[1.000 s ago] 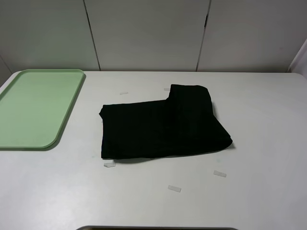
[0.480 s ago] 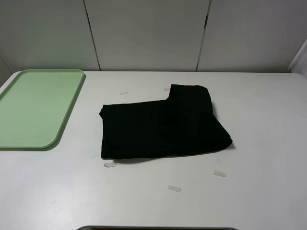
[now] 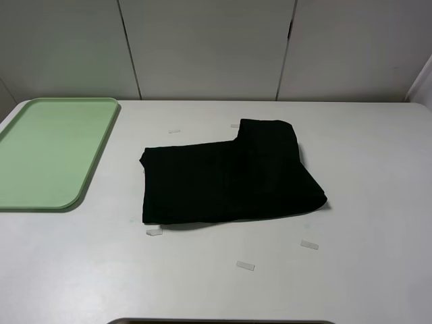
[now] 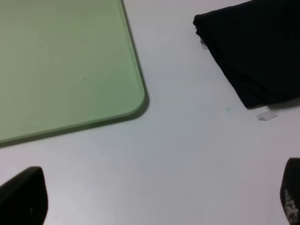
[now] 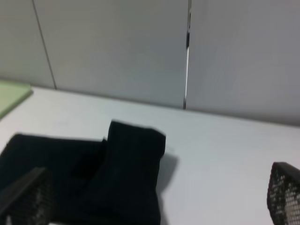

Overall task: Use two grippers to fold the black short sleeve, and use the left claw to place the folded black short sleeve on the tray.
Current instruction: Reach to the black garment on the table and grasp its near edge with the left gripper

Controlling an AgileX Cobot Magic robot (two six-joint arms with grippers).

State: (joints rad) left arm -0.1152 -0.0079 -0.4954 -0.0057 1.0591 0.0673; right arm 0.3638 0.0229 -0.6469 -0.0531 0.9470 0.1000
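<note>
The black short sleeve (image 3: 229,177) lies folded on the white table, about in the middle, with a narrower folded part toward the back. It also shows in the left wrist view (image 4: 255,51) and the right wrist view (image 5: 103,173). No lettering or label shows. The mint-green tray (image 3: 47,152) lies empty at the back left and fills much of the left wrist view (image 4: 61,61). Neither arm shows in the high view. The left gripper (image 4: 154,201) is open high up in front of tray and shirt. The right gripper (image 5: 154,206) is open, back from the shirt's near edge.
Several small strips of clear tape (image 3: 245,266) lie on the table (image 3: 364,270) around the shirt. A pale panelled wall (image 3: 209,47) runs behind the table's far edge.
</note>
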